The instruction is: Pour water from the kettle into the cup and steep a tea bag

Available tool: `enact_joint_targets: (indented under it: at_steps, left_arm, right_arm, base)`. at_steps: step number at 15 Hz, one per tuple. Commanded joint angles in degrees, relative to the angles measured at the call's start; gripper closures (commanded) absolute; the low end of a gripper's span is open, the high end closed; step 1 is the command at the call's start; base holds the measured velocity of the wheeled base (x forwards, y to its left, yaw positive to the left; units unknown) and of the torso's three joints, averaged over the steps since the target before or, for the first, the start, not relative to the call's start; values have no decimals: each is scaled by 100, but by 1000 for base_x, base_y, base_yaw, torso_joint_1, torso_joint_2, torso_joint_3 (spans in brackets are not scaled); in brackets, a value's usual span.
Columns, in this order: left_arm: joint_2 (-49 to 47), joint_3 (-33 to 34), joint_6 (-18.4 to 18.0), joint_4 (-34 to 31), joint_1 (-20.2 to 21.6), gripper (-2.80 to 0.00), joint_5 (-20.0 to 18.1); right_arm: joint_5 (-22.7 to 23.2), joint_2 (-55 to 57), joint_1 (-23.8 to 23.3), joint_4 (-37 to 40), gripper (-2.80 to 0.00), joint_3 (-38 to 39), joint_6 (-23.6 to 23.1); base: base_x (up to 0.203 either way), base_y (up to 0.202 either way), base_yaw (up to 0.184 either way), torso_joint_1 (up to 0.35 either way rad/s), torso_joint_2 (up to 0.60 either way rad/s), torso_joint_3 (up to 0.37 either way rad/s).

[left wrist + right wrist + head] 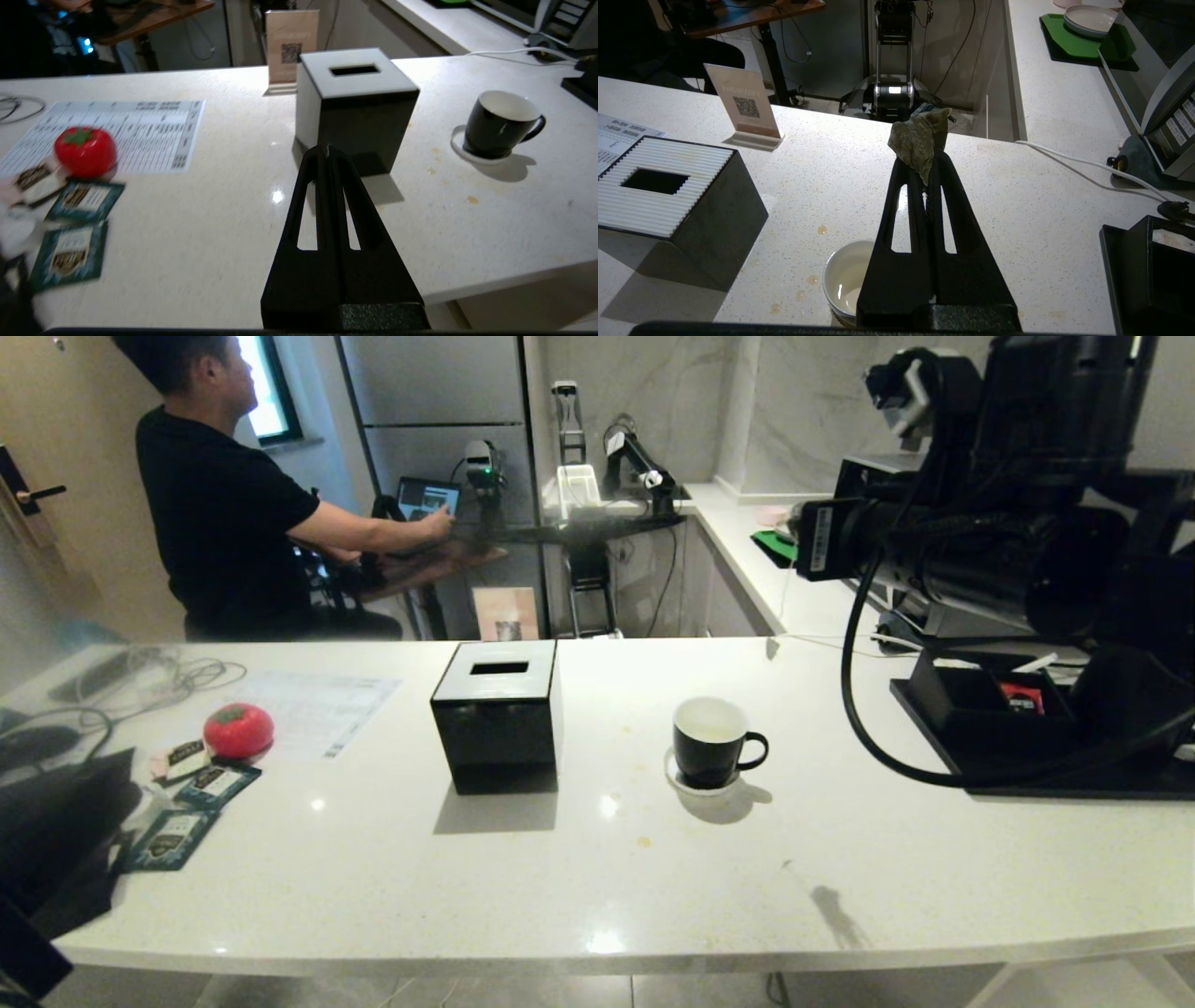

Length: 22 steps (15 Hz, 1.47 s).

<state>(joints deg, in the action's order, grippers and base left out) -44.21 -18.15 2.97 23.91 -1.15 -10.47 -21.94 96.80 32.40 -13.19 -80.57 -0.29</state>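
The black cup (711, 742) with its white inside stands on a small white saucer (674, 777) mid-counter; pale water (850, 289) lies in its bottom. My right gripper (928, 163) hangs above the cup, shut on a damp greyish tea bag (920, 140) that sticks out past its tips. My left gripper (327, 148) is shut and holds nothing. It hovers over the counter's front part, pointing at the black slotted box (357, 102), with the cup (497, 123) off to its right. The kettle I cannot make out; my right arm (980, 551) covers the far right.
A red tomato-shaped object (239, 730), teal sachets (173, 835) and a printed sheet (317, 705) lie at the left. A QR sign (292, 51) stands behind the box. A black tray (934, 728) with a packet holder sits at the right. Behind the counter a person (224, 504) sits at a desk.
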Motion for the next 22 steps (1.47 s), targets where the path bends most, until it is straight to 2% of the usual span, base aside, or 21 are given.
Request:
enact_joint_targets:
  at_steps: [1, 4, 9, 14, 20, 22]
  left_arm:
    - [-868, -162, 26, 397, -223, 0, -25]
    - [-1423, -390, 294, 907, -724, 0, -16]
    - [-2424, -674, 402, 1742, -1121, 0, -5]
    - [-3109, -1078, 443, 2027, -1756, 0, 10]
    - [-3691, -1555, 480, 2073, -2028, 0, 10]
    - [-3981, -1619, 514, 2496, -2097, 0, 10]
  right_arm:
    - [-12, 15, 3, -8, 0, -27, 3]
    - [-21, 6, 3, -8, 0, -30, -6]
    - [-12, 24, 10, -17, 0, -55, -24]
    - [-21, 15, 3, -96, 0, -51, -32]
    - [-12, -38, 12, -131, 0, -47, -208]
    - [-12, -55, 12, -131, 0, -54, -208]
  base:
    - [0, 0, 0, 0, 0, 0]
    - [0, 0, 0, 0, 0, 0]
    - [0, 0, 0, 0, 0, 0]
    - [0, 0, 0, 0, 0, 0]
    - [0, 0, 0, 0, 0, 0]
    - [0, 0, 0, 0, 0, 0]
